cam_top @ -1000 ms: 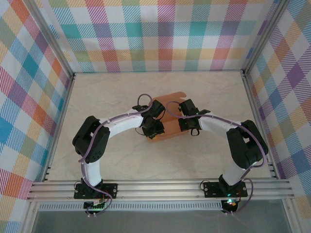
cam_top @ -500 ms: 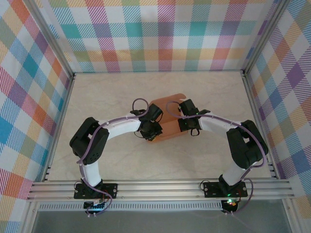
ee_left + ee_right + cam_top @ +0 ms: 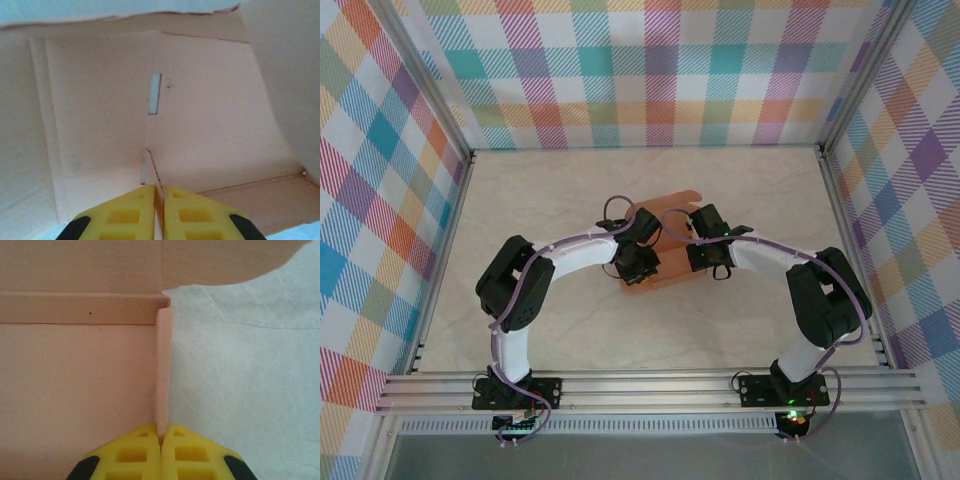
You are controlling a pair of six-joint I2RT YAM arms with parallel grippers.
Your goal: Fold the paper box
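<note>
The paper box (image 3: 670, 266) is seen near the middle of the desk (image 3: 550, 190), lodged between the ends of the two arms. The left fingers (image 3: 146, 202) are pressed together on a thin edge of card that rises between them, with the box's inner panels spread just beyond. The right fingers (image 3: 150, 442) are likewise pinched closed on a narrow upright side strip, with a flat panel to its left and bare desk to its right.

The card is salmon-orange, plain and unmarked. Creased fold lines and a small cut slot (image 3: 155, 93) are shown, and a rounded flap (image 3: 678, 199) is seen at the far side. Walls are raised around the left fingers, so the box is partly folded.

From above, much of the box is covered by the arms. Its edges are cut off in both wrist views, so its whole outline cannot be made out.
</note>
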